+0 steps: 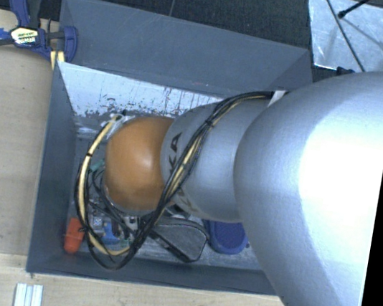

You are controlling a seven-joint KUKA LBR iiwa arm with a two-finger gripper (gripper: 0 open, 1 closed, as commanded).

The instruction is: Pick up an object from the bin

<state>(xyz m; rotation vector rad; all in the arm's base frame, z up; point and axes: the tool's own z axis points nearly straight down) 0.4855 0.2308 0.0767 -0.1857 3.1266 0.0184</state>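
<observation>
Camera view. Grey metal bin [52, 183], smooth sloped walls. Tool [112, 227] low at near left under its orange wrist cover [135, 161]; apart or together, we cannot tell. Likeliest pick: small orange piece [73, 236], just left. Rightward: dark flat thing [184, 240], blue rounded thing [227, 237]. We advise a plumb descent, clear of the wall.

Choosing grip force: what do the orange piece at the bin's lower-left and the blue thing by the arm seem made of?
Orange piece: likely plastic, even saturated colour, matt. Blue thing: probably plastic or rubber, smooth rounded edge; mostly hidden, so unsure.
</observation>
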